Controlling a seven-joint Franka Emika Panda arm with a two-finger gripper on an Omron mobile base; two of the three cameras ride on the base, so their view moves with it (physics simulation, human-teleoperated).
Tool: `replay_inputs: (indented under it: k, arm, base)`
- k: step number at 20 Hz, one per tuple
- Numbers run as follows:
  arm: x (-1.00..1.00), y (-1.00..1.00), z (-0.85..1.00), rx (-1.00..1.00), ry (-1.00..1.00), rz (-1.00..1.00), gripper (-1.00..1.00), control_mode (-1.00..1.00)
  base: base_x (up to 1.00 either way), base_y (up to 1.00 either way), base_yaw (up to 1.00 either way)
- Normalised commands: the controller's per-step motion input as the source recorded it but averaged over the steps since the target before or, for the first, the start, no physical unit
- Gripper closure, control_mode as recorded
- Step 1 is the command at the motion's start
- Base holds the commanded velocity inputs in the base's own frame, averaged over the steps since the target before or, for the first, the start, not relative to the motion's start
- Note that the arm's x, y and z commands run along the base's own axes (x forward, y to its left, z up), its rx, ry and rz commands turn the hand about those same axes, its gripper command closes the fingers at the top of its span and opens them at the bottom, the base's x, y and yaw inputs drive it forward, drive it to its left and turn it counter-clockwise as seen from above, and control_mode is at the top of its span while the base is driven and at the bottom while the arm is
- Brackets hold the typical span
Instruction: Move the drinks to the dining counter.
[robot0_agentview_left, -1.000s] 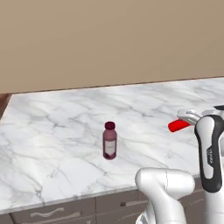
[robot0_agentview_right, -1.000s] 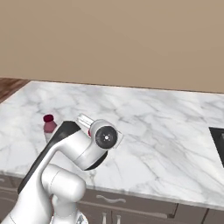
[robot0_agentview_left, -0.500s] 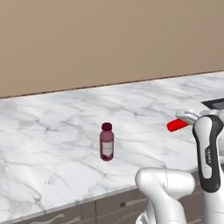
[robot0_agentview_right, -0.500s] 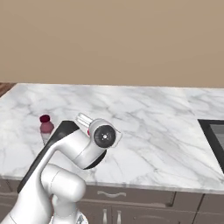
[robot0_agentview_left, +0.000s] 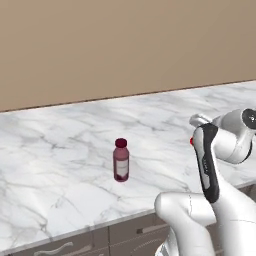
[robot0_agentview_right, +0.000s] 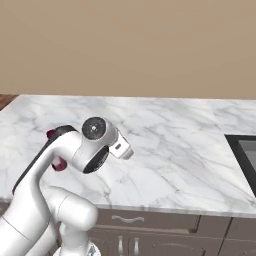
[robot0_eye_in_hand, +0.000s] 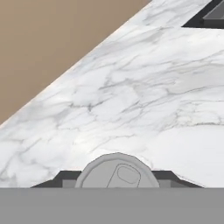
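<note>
- Maroon bottle (robot0_agentview_left: 121, 160) stands upright on the dining counter (robot0_agentview_left: 60, 150), dark-red cap up, pale label facing the left base cam. Nothing touching it.
- Bottle sits in the front half of the slab, left of the arm (robot0_agentview_left: 207, 167) in left base view, well apart from it.
- In right base view bottle is mostly hidden behind the arm's dark-edged link; a bit of maroon (robot0_agentview_right: 59, 164) shows below the link and a red bit (robot0_agentview_right: 50, 133) above it, prob. the cap.
- Red can: a small red sliver (robot0_agentview_left: 191, 142) shows at the arm's left edge in left base view, rest hidden by the arm.
- Hand view: grey can top w/ pull tab (robot0_eye_in_hand: 117, 174) sits right at the bottom, between dark gripper parts. Can looks held at the gripper (robot0_eye_in_hand: 117, 181), above the counter.
- Finger tips themselves not clear; jaw gap can't be read, so how firmly it grips – cannot tell for certain.
- Counter: white-grey marbled top, grey drawer fronts (robot0_agentview_right: 150, 222) w/ handles below, plain tan wall (robot0_agentview_left: 125, 45) behind.
- Dark recessed edge (robot0_agentview_right: 245, 157) at far right of counter in right base view; same dark corner (robot0_eye_in_hand: 205, 15) at top right of hand view.
</note>
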Motion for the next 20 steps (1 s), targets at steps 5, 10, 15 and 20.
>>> replay_inputs:
  k: [5, 10, 15, 20]
  arm:
    - [0.25, 0.00, 0.01, -0.06, 0.15, -0.18, 1.00, -1.00]
    - [0.29, -0.01, 0.00, -0.05, 0.14, 0.00, 1.00, -1.00]
    - [0.14, 0.00, -0.04, -0.05, 0.06, 0.02, 1.00, -1.00]
    - [0.01, 0.00, -0.11, -0.02, 0.00, 0.13, 1.00, -1.00]
  base:
    - [0.00, 0.00, 0.00]
    - [0.00, 0.00, 0.00]
    - [0.00, 0.00, 0.00]
    - [0.00, 0.00, 0.00]
